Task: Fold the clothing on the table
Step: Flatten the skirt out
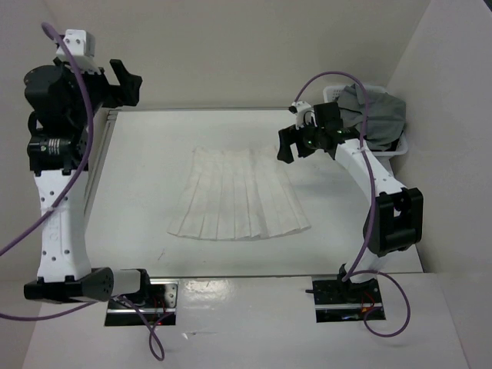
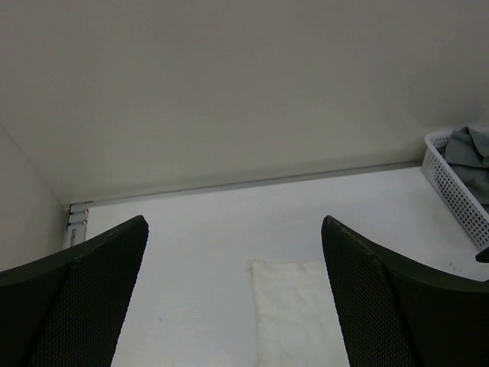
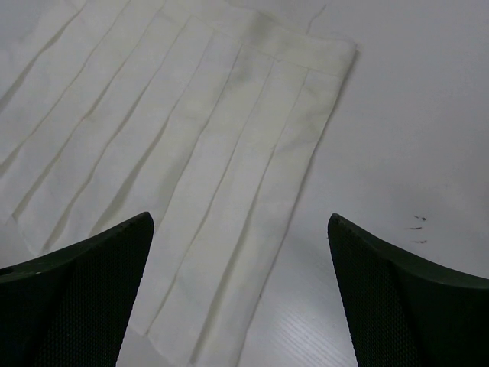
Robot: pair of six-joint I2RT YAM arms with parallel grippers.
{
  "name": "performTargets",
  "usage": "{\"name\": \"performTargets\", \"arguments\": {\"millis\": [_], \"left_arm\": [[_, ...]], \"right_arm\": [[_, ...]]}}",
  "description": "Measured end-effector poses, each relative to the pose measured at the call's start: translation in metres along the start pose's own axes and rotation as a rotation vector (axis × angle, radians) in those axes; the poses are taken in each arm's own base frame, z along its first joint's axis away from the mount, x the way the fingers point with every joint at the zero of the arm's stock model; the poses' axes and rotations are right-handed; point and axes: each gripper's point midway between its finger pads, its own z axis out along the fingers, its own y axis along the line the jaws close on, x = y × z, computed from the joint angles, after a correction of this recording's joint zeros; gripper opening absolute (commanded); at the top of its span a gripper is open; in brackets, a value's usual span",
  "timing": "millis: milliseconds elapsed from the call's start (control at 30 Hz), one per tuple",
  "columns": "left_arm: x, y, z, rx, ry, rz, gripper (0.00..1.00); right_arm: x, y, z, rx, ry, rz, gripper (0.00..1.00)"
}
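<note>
The clothing is a white pleated skirt [image 1: 238, 196] lying flat and spread out mid-table [image 1: 146, 177], waistband toward the back. My right gripper [image 1: 286, 147] hovers open just above the skirt's back right corner. In the right wrist view the skirt's [image 3: 191, 138] waistband corner and right edge lie below the open right gripper [image 3: 240, 218], with nothing between the fingers. My left gripper [image 1: 127, 77] is raised high at the back left, open and empty. The left wrist view shows the left gripper [image 2: 234, 222] wide apart, well away from the skirt.
A white plastic basket [image 1: 396, 150] with grey clothing [image 1: 377, 115] in it stands at the back right, also seen in the left wrist view as the basket [image 2: 458, 191]. White walls enclose the table on three sides. Small dark marks [image 3: 416, 228] dot the tabletop.
</note>
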Motion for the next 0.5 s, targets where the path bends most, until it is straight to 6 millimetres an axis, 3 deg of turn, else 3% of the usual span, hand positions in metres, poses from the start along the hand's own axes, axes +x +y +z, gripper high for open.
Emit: {"name": "performTargets", "arguments": {"millis": [100, 200, 267, 400, 500], "left_arm": [[-0.01, -0.002, -0.015, 0.013, -0.044, 0.016, 1.0], [0.0, -0.005, -0.011, 0.059, -0.025, 0.042, 1.0], [0.028, -0.006, -0.002, 0.105, 0.018, 0.043, 1.0], [0.119, -0.008, 0.01, 0.205, 0.19, -0.034, 1.0], [0.15, -0.014, 0.012, 0.29, 0.25, -0.105, 1.0]], "right_arm": [[-0.001, 0.001, -0.002, -0.006, -0.006, 0.001, 0.99], [-0.002, 0.003, -0.006, -0.012, -0.018, 0.001, 0.99], [-0.002, 0.006, -0.011, -0.016, -0.027, -0.002, 0.99], [-0.009, 0.011, -0.02, -0.022, -0.056, -0.011, 0.99], [-0.012, 0.011, -0.022, -0.027, -0.068, -0.015, 0.99]]}}
